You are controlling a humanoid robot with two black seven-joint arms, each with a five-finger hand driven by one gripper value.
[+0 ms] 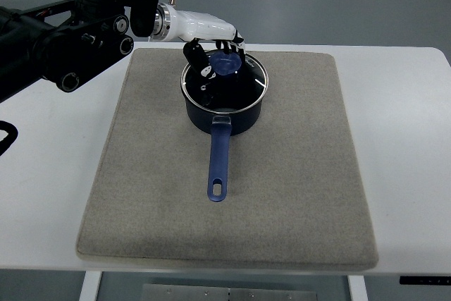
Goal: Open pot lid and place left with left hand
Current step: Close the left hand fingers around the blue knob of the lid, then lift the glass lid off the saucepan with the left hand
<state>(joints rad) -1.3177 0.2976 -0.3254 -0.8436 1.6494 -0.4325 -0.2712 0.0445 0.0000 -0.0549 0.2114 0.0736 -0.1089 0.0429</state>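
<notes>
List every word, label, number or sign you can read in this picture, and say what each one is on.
None can be read.
The black left robot arm has a small reddish mark, too blurred to read.
The dark blue long-handled pot, its glass lid, the grey felt mat and the white table show no print.

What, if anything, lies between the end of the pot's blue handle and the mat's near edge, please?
Nothing: in the top view, only bare grey mat lies between the tip of the pot handle and the mat's near edge.
</notes>
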